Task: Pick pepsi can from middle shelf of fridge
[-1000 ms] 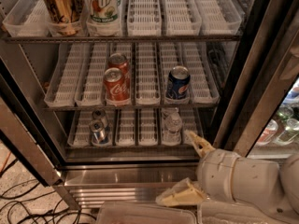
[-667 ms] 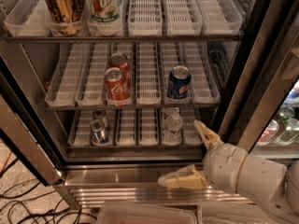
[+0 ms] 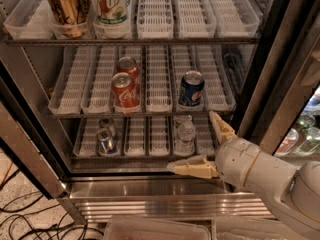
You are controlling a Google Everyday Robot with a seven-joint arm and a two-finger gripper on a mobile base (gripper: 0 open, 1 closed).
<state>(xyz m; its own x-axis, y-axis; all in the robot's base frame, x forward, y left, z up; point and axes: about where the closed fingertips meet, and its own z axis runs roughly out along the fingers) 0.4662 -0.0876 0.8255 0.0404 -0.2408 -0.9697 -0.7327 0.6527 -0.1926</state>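
The pepsi can [image 3: 191, 89] is dark blue with a silver top and stands upright at the front of the middle shelf [image 3: 157, 91], right of centre, in the fridge [image 3: 35, 164]. Two red cola cans [image 3: 125, 84] stand one behind the other to its left. My gripper [image 3: 202, 144] is below and slightly right of the pepsi can, in front of the lowest shelf. It is open and empty, one cream finger [image 3: 220, 126] pointing up toward the shelf and the other [image 3: 192, 168] lying low to the left.
The top shelf holds a tall gold can [image 3: 65, 6] and a green-white can [image 3: 111, 4]. The lowest shelf holds small silver cans [image 3: 106, 136] and a clear bottle [image 3: 185, 134]. The dark door edge [image 3: 272, 69] stands at the right. Cables [image 3: 20, 219] lie on the floor at left.
My gripper has risen and moved forward toward the fridge, closer under the pepsi can. The cans have not moved.
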